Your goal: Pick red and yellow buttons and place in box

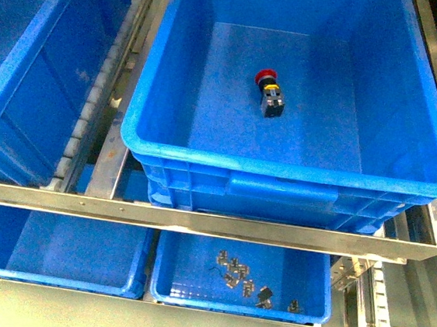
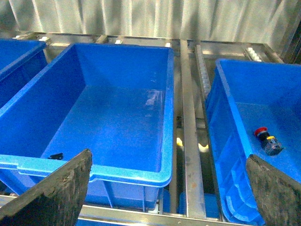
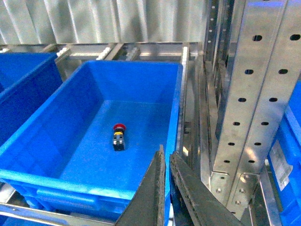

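- The red button (image 1: 267, 87) lies on its side on the floor of the big blue box (image 1: 281, 164). It is near the middle, cap toward the far wall and clear of every side. I take that to mean the red half of the job is done (assuming this crate is the one meant to receive it).
- I can't find the yellow button in any view, so where it sits I cannot say.
- The left gripper (image 2: 168, 157) hangs above the rim of the neighbouring crate (image 1: 25, 73) with its fingers (image 2: 56, 188) spread wide and nothing between them. That looks like a hand made ready to take something, not one carrying.
- The right gripper (image 3: 167, 154) has its fingers pressed nearly together with only a sliver of gap. Nothing is pinched there. It hovers by the box's near corner, beside the perforated upright (image 3: 254, 94), out of the way (sensibly, I'd guess).
- On the shelf below, a shallow tray (image 1: 183, 273) holds a scatter of small metal parts (image 1: 239, 275). None shows a coloured cap that I can make out.
- The next move likely calls for finding the yellow one first.
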Robot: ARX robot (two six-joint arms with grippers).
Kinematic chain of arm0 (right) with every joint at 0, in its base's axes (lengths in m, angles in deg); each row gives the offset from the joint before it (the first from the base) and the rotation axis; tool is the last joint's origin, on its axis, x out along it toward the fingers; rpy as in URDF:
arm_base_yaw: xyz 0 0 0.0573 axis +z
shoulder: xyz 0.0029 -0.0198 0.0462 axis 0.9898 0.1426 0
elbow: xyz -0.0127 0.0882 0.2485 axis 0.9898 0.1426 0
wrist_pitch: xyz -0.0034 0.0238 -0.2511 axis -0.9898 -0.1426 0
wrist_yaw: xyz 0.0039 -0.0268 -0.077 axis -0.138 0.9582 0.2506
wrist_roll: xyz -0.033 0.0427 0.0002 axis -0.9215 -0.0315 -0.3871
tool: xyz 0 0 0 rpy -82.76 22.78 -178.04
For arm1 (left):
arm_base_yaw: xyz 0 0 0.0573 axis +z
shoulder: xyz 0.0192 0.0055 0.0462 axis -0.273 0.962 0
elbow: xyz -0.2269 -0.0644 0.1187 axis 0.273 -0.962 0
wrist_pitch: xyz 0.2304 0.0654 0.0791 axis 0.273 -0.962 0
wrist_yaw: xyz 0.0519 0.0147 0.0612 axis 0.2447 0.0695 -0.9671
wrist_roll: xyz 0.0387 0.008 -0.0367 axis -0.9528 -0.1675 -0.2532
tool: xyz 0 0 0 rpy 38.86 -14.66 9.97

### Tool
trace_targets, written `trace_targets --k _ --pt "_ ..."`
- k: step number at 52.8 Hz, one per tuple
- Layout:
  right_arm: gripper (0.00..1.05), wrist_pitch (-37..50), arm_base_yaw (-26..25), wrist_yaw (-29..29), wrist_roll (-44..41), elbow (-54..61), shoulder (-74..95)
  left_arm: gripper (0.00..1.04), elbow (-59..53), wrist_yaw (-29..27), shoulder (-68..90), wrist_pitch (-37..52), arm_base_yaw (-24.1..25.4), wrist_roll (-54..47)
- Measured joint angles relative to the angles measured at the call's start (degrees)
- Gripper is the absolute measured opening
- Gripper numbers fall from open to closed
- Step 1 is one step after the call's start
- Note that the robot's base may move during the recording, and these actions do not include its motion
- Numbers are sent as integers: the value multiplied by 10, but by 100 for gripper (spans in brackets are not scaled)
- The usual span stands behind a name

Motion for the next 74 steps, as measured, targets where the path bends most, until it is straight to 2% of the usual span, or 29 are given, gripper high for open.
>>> trace_targets --k 1,4,11,17,20,23,74 --pt "6 0 0 0 0 0 -1 97 0 0 0 0 0 0" --pt "21 0 0 0 0 0 -1 97 0 0 0 0 0 0" --pt "46 0 0 0 0 0 -1 97 0 0 0 0 0 0" --pt "76 0 0 0 0 0 -1 97 0 0 0 0 0 0" --pt "84 0 0 0 0 0 -1 97 0 0 0 0 0 0" --pt "99 0 0 1 0 0 -1 97 0 1 0 0 0 0" --pt "98 -1 0 0 0 0 -1 97 0 1 0 0 0 -1"
